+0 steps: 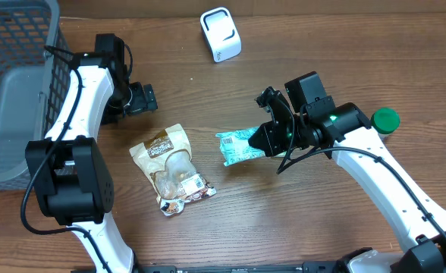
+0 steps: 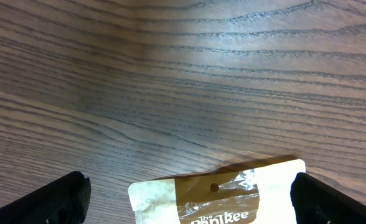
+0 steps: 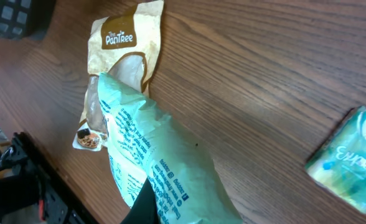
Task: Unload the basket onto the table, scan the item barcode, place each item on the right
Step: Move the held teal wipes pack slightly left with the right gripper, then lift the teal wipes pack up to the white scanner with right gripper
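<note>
right claw [image 1: 264, 143] pinched shut on one end of the teal packet [image 1: 237, 146], seemingly lifted off the bench [image 1: 321, 61] | left claw [image 1: 149, 98] gaping, empty, by the brown pouch [image 1: 170, 168] | risk: the limp packet may sag or twist, so its barcode never faces the far white scanner [image 1: 221, 34]

The left arm [image 1: 83, 91] reaches forward, and the left gripper [image 1: 149, 97] at its end has both fingers spread wide apart. The right arm [image 1: 375, 163] bends inward, with the right gripper [image 1: 262, 140] squeezed tight on a green packet [image 1: 238, 145].
</note>
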